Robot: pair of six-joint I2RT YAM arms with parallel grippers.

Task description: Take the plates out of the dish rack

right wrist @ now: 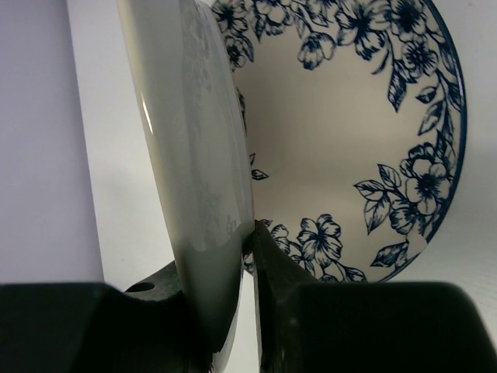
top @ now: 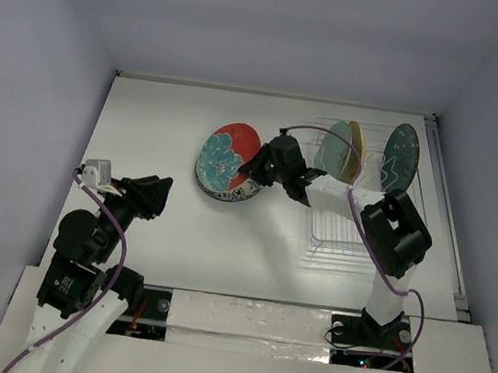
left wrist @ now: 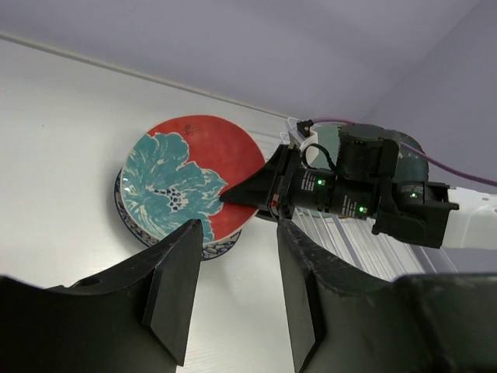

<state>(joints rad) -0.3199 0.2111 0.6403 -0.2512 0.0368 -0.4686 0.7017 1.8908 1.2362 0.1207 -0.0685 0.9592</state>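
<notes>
right claw [top: 254, 167] clamped on red plate [top: 228, 154] rim, tilted over white flowered plate [right wrist: 349, 132] | left claw [left wrist: 239, 229] apart, empty

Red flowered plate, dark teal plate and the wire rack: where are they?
red flowered plate [left wrist: 182, 183], left wrist view, on its teal flower.
dark teal plate [top: 403, 154], top view, middle of its face.
dish rack [top: 335, 233], top view, bare front wires.

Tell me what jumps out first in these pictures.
The red-and-teal floral plate, pinched at its rim by the right gripper, tilts over a white plate with dark floral rim lying on the table. Three more plates stand upright in the dish rack to the right.
</notes>
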